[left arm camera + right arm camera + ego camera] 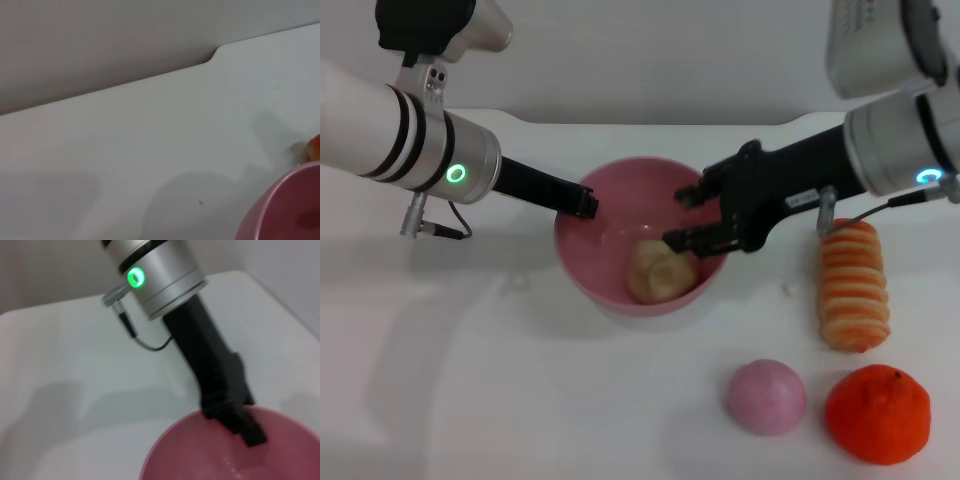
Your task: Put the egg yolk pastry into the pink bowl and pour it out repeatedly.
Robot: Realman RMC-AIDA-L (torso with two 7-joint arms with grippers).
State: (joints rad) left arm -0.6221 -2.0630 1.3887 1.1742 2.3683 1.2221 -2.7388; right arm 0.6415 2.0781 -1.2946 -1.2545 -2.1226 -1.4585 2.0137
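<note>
Both arms are showing silver cylindrical wrists, the left glowing with a green ring light, the right with a blue one, thin cables looping off them. Black left gripper point(582, 203) and right gripper point(686, 217); black bands are ringing the white left forearm.

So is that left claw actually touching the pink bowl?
Touching. In the head view the left claw sits on the pink bowl rim; the right wrist view shows its fingers clamped over that rim.
</note>
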